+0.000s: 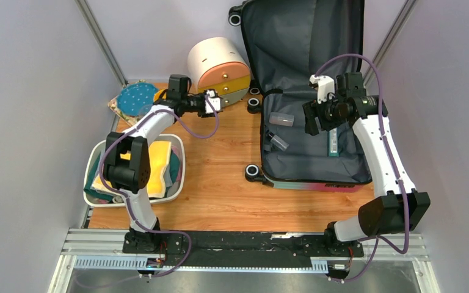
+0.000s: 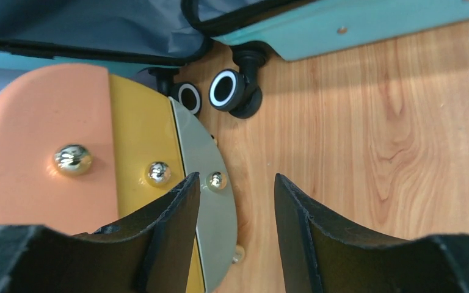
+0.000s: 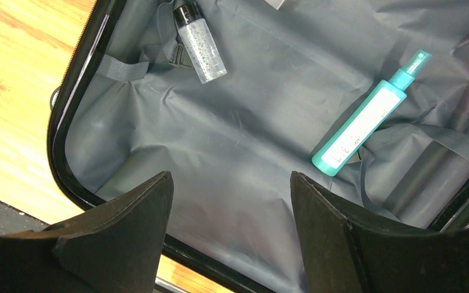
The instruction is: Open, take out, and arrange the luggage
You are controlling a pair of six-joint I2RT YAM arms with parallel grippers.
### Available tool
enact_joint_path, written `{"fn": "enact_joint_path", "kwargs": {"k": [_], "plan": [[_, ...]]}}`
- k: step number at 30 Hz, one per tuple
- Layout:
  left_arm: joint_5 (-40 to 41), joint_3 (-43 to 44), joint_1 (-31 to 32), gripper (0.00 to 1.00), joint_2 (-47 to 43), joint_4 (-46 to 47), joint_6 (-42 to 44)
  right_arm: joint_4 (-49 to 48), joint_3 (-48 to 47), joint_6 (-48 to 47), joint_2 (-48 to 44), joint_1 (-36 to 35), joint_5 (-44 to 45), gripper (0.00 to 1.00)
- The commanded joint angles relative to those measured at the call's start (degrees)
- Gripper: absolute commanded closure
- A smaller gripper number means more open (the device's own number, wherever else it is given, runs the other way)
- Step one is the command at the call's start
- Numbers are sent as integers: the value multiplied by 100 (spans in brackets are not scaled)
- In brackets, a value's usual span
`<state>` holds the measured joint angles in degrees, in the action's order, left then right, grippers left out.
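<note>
Right hand (image 3: 231, 177) hangs wide, empty, over the luggage (image 1: 308, 152) open on the tabletop (image 1: 220, 189), likely for the bottle (image 3: 360, 125) inside; left hand (image 2: 237, 178), half-open, empty, faces the cabinet (image 1: 217, 58) left of it.

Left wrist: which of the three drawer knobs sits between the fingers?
The grey drawer's knob, rightmost: it sits in the left gripper's gap. The yellow drawer's knob and orange drawer's knob lie outside it.

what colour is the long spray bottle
Teal spray bottle with a white label; best in right wrist view.

One suitcase (image 1: 305, 36), one cabinet (image 1: 217, 58), one basin (image 1: 181, 163).
</note>
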<state>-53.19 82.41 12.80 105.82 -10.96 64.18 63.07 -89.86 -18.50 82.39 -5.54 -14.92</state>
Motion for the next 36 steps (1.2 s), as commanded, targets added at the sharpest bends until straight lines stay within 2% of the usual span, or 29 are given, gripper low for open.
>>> {"fn": "enact_joint_path", "kwargs": {"k": [1, 4, 11, 18, 23, 27, 30, 31, 33, 34, 35, 36], "plan": [[300, 204, 126, 43, 542, 15, 1200, -146, 83, -40, -206, 35, -11, 26], [589, 644, 223, 41, 1009, -20, 1649, -137, 118, -31, -241, 36, -55, 26], [836, 609, 267, 35, 1590, 1385, 1719, -128, 232, -39, -267, 106, -73, 26], [1153, 864, 311, 36, 2267, 2141, 1896, -93, 294, -39, -259, 158, -125, 26], [1346, 943, 346, 41, 2636, 2650, 2169, -67, 277, -31, -197, 202, -169, 26], [1469, 1136, 355, 49, 2838, 2775, 2186, -58, 303, -22, -179, 246, -213, 27], [1540, 1172, 346, 61, 2830, 2722, 2274, -67, 285, -22, -171, 264, -213, 27], [1531, 1146, 346, 69, 2804, 2687, 2283, -75, 277, -22, -153, 264, -213, 27], [1522, 1102, 338, 78, 2664, 2556, 2230, -67, 259, -22, -136, 264, -213, 27], [1487, 1084, 320, 95, 2620, 2486, 2134, -75, 242, -13, -127, 273, -222, 27], [1443, 980, 302, 100, 2550, 2433, 2073, -58, 233, -4, -127, 290, -222, 27], [1391, 909, 285, 100, 2427, 2415, 2011, -66, 224, -4, -127, 282, -222, 27]]}}
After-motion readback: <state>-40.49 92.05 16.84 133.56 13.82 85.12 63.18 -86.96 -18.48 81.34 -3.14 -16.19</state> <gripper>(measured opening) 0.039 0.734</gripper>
